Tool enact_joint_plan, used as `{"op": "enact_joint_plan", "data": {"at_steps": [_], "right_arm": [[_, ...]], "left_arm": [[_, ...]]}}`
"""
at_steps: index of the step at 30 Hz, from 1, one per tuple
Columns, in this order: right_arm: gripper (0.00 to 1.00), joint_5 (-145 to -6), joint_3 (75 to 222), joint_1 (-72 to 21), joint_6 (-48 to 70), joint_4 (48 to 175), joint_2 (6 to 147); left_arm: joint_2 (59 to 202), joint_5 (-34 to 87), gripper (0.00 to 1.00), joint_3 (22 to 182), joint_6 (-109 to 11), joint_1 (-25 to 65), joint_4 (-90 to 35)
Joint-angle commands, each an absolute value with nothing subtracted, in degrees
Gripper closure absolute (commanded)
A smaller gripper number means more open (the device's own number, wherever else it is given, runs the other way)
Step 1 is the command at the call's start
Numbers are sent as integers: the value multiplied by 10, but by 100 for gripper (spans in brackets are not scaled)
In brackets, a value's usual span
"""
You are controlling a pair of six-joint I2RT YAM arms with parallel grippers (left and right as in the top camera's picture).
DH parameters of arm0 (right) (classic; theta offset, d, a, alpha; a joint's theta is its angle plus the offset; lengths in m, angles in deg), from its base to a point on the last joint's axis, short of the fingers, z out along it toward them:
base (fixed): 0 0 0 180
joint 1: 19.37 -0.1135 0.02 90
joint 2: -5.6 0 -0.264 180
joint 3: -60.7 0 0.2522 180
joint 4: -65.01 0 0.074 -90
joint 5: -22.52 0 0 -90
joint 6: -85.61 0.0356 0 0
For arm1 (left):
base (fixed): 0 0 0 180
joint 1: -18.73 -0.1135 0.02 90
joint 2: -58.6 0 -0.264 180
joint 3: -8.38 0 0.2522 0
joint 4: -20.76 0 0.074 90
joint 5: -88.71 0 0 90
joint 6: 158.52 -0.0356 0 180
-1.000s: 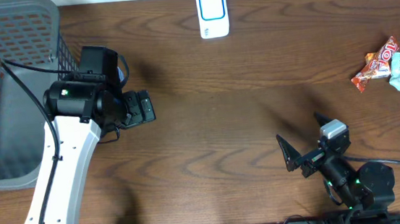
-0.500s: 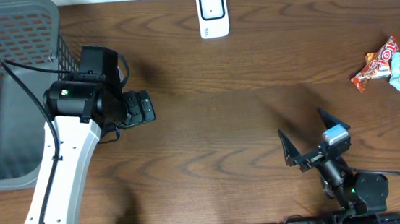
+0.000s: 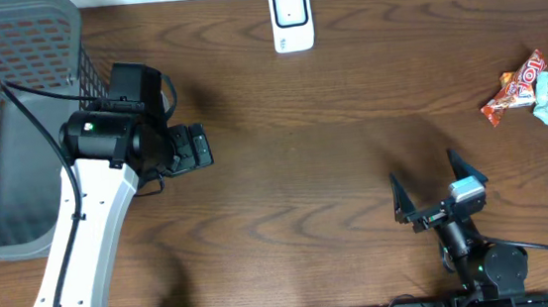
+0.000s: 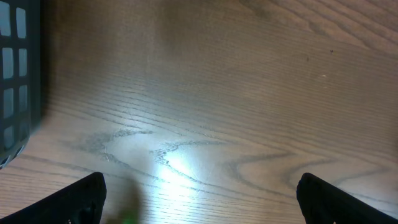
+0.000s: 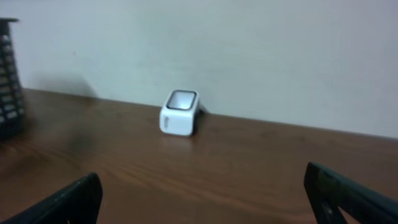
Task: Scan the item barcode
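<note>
Snack packets (image 3: 519, 87) lie at right edge, upper half of overhead, well apart from right gripper (image 3: 430, 188) at lower right, jaws wide, empty. Left gripper (image 3: 192, 147) centre-left, also wide, empty. White scanner (image 3: 291, 18) top centre.

At the black right gripper with two wedge-shaped fingers (image 3: 423, 172): drifted to the right and slightly toward the far edge of the brown wooden table (image 3: 286, 172), in two small steps over the last second. Turned slightly as well, with the right-hand finger (image 3: 466, 168) now lying farther right than before. At the round black arm joint (image 3: 498, 271) behind it: drawn closer in to the front rail. At the white box-shaped scanner (image 3: 291, 18) by the far edge: blue-ringed window a second ago, plain pale grey since.
</note>
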State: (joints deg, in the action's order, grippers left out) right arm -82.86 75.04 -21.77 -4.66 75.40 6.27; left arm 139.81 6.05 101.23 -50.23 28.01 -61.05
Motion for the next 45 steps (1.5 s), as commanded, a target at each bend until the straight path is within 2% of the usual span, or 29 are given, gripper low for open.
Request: {"op": "enact_joint_plan", "data": {"at_steps": [1, 4, 45], "right_arm": [[1, -790, 748, -220, -43, 780, 59], [1, -787, 748, -220, -42, 824, 59], [1, -781, 748, -212, -51, 822, 59]], "left_arm": [[1399, 57, 2, 1014, -495, 281, -613], [1399, 57, 2, 1014, -495, 281, -613], [1399, 57, 2, 1014, -496, 281, -613]]}}
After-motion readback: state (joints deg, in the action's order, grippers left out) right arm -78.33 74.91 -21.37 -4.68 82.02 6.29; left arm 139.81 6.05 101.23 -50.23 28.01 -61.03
